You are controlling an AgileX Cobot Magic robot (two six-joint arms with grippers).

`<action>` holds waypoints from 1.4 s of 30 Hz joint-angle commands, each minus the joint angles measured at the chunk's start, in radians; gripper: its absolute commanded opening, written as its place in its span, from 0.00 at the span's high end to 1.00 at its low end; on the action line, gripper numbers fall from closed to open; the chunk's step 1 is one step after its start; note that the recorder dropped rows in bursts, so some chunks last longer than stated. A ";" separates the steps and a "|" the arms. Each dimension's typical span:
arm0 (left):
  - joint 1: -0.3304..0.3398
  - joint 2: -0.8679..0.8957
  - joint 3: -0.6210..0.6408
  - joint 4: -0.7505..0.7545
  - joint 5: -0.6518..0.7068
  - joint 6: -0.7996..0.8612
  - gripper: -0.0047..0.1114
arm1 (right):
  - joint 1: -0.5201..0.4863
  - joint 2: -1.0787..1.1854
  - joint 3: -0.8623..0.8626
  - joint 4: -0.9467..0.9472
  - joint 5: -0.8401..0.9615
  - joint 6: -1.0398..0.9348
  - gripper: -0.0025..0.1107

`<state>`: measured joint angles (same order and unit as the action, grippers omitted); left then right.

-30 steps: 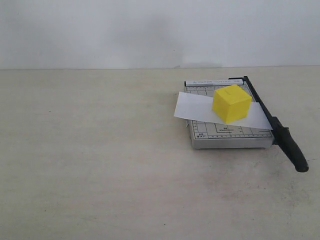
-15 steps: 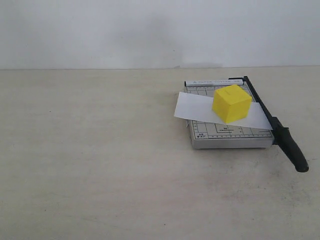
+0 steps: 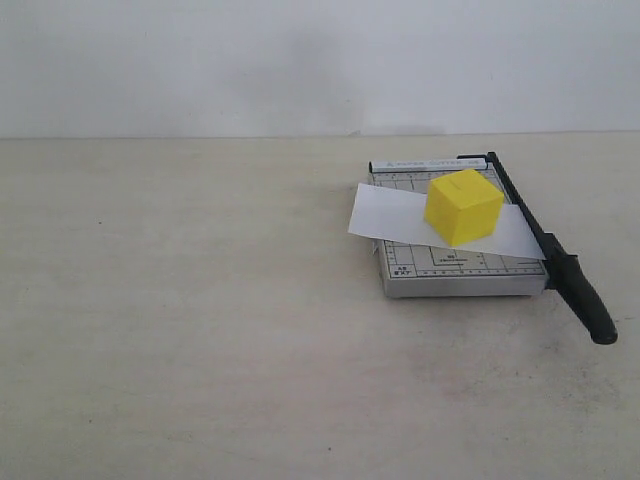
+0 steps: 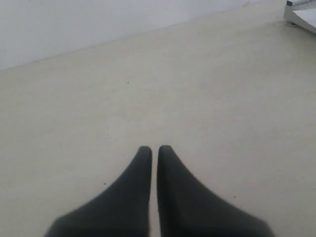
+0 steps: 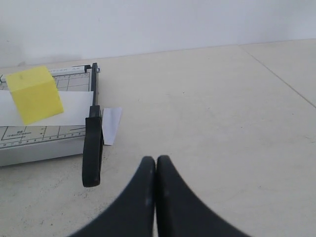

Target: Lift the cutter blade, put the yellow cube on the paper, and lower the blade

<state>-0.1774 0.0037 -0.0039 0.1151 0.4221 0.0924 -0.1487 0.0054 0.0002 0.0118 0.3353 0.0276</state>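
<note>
On the far left, the left gripper (image 4: 154, 148): clenched, black fingertips drawn together with only a hairline slit between them, nothing held. Beneath and ahead of it, bare pale table (image 4: 148, 98). Far ahead of its tips and off to one side, just a corner of the grey cutter board (image 4: 302, 16), well apart from the fingers.

Further right, ahead of the right gripper (image 5: 156, 159) and off to one side: the cutter board again, with the paper (image 5: 74, 107) lying across its gridded top. On the paper, toward the end nearer that gripper, the yellow cube (image 5: 34, 94), resting flat and turned slightly askew to the board's edges. Along the board edge closest to the right gripper, the cutter blade (image 5: 93, 138), lowered flat over the paper, thick handle end jutting past the board's front edge. A short white paper end poking out past the blade on the gripper's side.

Last, the right gripper itself: clenched too, fingertips pressed together, empty, near the blade handle but apart from it, over bare table.
</note>
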 commanded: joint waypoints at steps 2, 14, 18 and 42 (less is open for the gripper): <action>-0.006 -0.004 0.004 -0.186 -0.099 0.066 0.92 | -0.005 -0.005 0.000 0.002 -0.010 -0.005 0.98; 0.008 -0.004 0.004 -0.186 -0.070 0.020 0.92 | -0.005 -0.005 0.000 0.002 -0.010 -0.005 0.98; 0.007 -0.004 0.004 -0.186 -0.075 0.020 0.92 | -0.005 -0.005 0.000 0.002 -0.010 -0.005 0.98; 0.007 -0.004 0.004 -0.186 -0.076 0.020 0.92 | -0.005 -0.005 0.000 0.002 -0.010 -0.005 0.98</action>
<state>-0.1735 0.0037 -0.0039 -0.0596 0.3514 0.1251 -0.1487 0.0054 0.0002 0.0118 0.3334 0.0276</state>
